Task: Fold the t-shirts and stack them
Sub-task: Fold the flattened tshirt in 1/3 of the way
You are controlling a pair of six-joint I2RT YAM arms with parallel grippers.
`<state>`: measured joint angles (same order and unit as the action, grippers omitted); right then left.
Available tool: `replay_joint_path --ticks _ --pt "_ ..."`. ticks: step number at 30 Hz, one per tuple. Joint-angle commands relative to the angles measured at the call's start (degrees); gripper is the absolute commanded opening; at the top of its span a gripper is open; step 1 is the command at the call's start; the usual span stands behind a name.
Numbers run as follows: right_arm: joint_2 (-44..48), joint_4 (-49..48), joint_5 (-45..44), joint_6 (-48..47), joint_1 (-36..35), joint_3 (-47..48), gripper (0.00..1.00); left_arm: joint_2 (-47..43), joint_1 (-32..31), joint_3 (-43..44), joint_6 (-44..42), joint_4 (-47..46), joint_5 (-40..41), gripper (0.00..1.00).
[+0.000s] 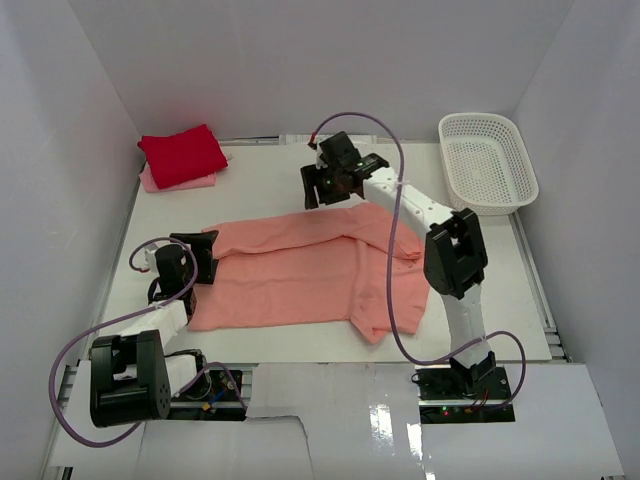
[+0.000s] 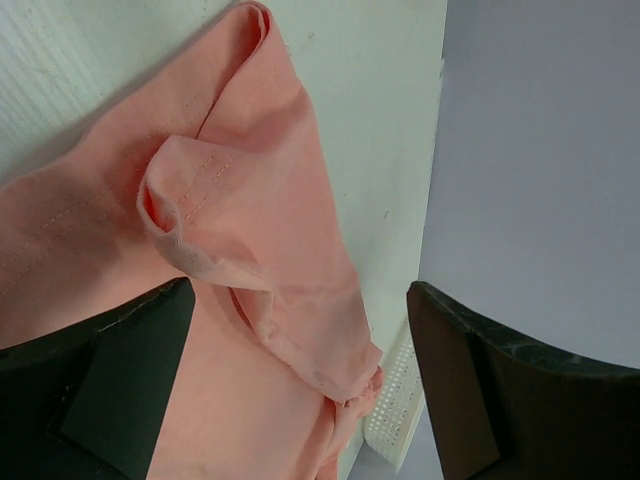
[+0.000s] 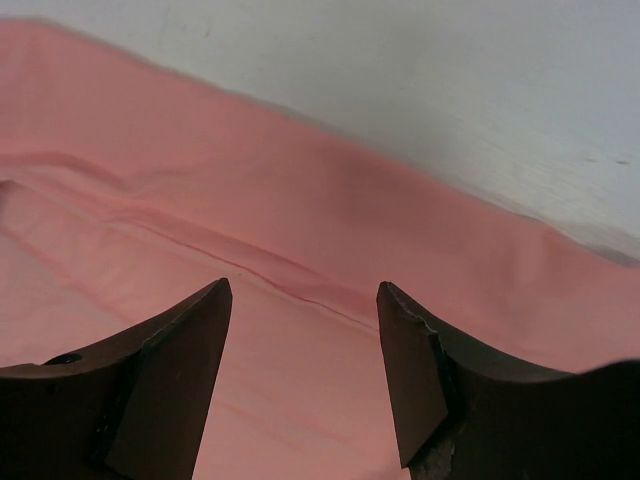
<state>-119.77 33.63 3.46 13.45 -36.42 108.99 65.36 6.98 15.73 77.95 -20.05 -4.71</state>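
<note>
Hovering over the salmon-pink t-shirt [image 1: 300,275] on the table [image 1: 270,185], the left hand [image 2: 300,288] and the right hand [image 3: 305,290] are both gaping apart, gripping nothing.

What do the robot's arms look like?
The left arm and the right arm are both made of smooth white links joined by chunky black joint blocks. The left gripper and the right gripper are black, each with two flat fingers that narrow to a point. A thin purple cable loops along each arm.
</note>
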Motion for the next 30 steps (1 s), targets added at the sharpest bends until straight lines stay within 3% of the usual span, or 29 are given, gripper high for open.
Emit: replay_joint_path --ticks 1,8,28,29,30 --pt "-4.3 3.4 3.1 1.2 -2.1 6.1 0.66 0.3 -0.6 1.6 -0.6 -2.2 2.4 0.98" --pt "-10.8 4.3 7.3 0.4 -5.6 10.8 0.66 4.4 -1.6 1.9 -0.6 -5.7 2.4 0.98" --pt "-16.9 2.2 4.0 -1.6 -8.5 3.9 0.63 9.5 -5.0 5.0 -4.6 -9.7 7.1 0.98" --pt "-17.1 2.1 3.9 -1.6 -8.7 3.5 0.60 9.9 -4.9 5.3 -4.7 -9.7 7.2 0.98" --pt "-17.2 2.1 3.9 -1.6 -8.8 3.2 0.51 10.1 -4.9 5.4 -4.7 -9.8 7.2 0.98"
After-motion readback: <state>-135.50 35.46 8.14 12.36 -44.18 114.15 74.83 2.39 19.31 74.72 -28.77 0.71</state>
